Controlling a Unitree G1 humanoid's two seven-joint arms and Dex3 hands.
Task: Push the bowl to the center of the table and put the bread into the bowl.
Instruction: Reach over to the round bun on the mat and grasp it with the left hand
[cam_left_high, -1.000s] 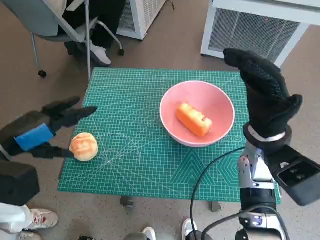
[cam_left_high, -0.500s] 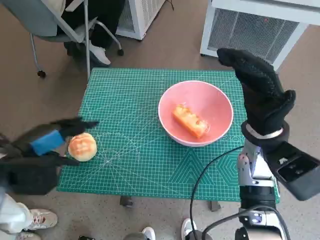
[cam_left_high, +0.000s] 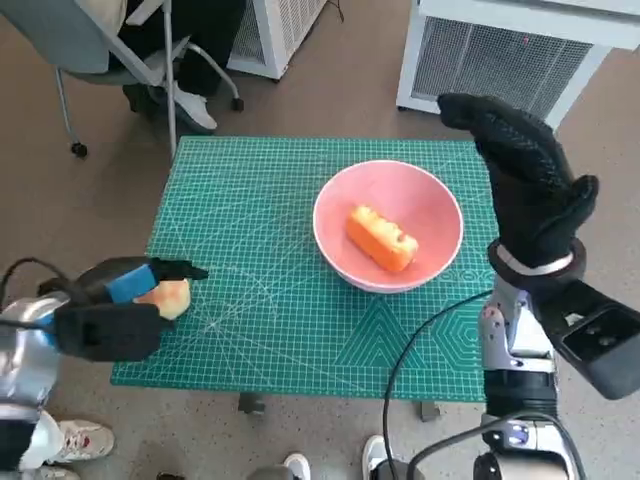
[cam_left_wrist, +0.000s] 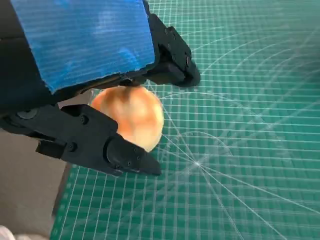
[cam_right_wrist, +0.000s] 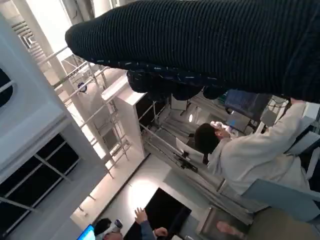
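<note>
From my remote station: the left hand (cam_left_high: 120, 300) covers a round bun (cam_left_high: 170, 297) at the green mat's (cam_left_high: 260, 330) near-left corner, while the gloved right hand (cam_left_high: 530, 190) stands raised beside the pink bowl (cam_left_high: 388, 226), which holds an orange loaf of bread (cam_left_high: 381, 238).

light: bright, soft, even | shadows: faint | blur: bun (cam_left_wrist: 131, 117) and mat (cam_left_wrist: 240, 165) lines smeared in left wrist view | glare: bright windows in right wrist view | edges: head view bends a little
</note>
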